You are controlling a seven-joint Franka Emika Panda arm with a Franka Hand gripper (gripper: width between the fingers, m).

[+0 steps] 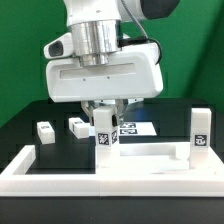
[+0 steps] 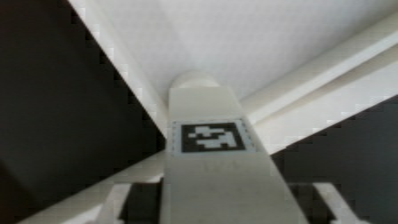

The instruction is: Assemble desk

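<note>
The white desk top (image 1: pixel 60 165) lies at the front, and one white leg (image 1: pixel 199 131) stands upright on its corner at the exterior view's right. My gripper (image 1: pixel 107 118) hangs over the top's near left corner, shut on another upright tagged leg (image 1: pixel 104 137). I cannot tell whether that leg touches the top. In the wrist view this leg (image 2: pixel 217 137) runs between my fingers (image 2: pixel 130 203), whose dark pads lie against its two sides. The desk top (image 2: pixel 267 40) lies pale beyond it. Two loose legs (image 1: pixel 44 131) (image 1: pixel 77 126) lie on the black table at the exterior view's left.
The marker board (image 1: pixel 138 128) lies flat just behind my gripper. A green wall backs the black table. The robot's broad white hand (image 1: pixel 105 78) hides the middle of the scene.
</note>
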